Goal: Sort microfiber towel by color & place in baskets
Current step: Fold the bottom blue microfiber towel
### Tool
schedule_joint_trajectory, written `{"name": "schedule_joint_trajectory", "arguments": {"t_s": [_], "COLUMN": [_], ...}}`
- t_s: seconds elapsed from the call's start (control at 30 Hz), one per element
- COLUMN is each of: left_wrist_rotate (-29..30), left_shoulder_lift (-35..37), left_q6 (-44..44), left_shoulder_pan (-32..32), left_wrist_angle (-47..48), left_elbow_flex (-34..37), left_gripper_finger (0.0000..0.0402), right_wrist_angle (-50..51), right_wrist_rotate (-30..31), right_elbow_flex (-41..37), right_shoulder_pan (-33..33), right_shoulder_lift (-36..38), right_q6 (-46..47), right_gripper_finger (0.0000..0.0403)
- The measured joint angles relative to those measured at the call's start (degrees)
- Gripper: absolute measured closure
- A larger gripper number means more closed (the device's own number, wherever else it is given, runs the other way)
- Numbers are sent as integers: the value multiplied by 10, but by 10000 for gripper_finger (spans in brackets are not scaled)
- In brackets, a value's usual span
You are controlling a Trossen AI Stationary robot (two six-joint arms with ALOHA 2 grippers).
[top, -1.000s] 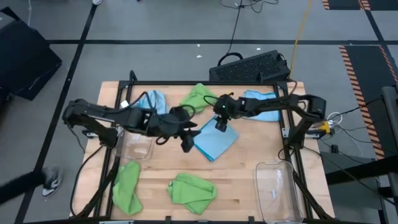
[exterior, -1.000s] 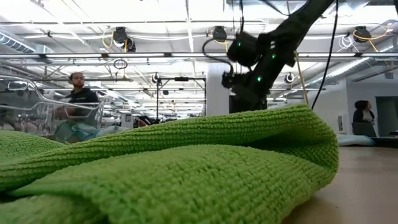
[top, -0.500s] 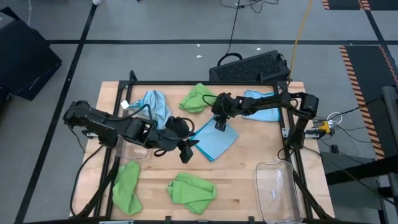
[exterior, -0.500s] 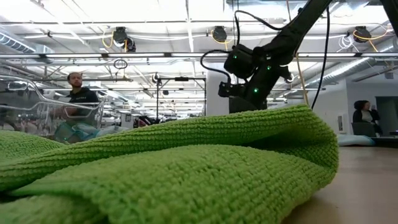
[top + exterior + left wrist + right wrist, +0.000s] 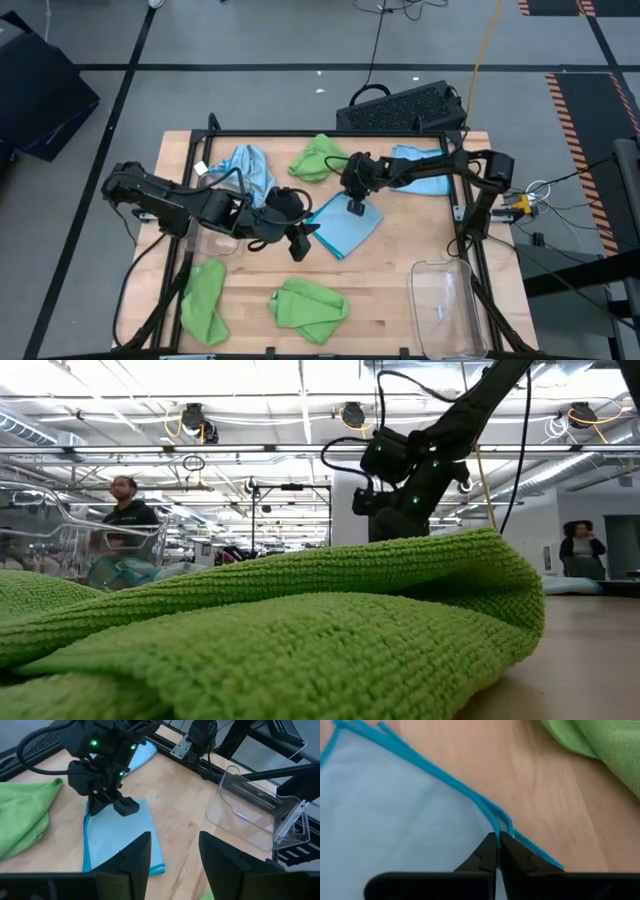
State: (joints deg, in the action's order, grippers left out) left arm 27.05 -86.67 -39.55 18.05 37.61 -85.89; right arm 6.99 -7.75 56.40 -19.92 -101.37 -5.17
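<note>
Right fingers (image 5: 497,851) pinching blue towel (image 5: 395,815) edge, bare wood beside

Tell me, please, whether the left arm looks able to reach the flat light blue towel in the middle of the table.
Probably yes. The left gripper hangs open right beside the light blue towel, with bare wood between them. The right gripper, shut on that towel's edge, could crowd it.

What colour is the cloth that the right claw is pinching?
Light blue towel with a darker blue edge, clearest in the right wrist view.
</note>
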Motion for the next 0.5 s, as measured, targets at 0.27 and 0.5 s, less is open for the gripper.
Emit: {"name": "schedule_joint_trajectory", "arguments": {"t_s": [0.27,0.5], "left_wrist_rotate": [0,0], "left_shoulder_lift": [0,0], "left_q6": [0,0], "left_shoulder_pan": [5,5], "left_wrist_angle": [-1,0], "left_elbow_flex": [0,0], "left_gripper_finger": [234,234], "right_wrist_angle": [78,82], "right_wrist_rotate": [46,93], "right_elbow_flex": [0,0], "right_shoulder_pan": [22,-1], "right_shoulder_lift": [82,93], "right_q6": [0,-30], "right_gripper_finger": [397,397]}}
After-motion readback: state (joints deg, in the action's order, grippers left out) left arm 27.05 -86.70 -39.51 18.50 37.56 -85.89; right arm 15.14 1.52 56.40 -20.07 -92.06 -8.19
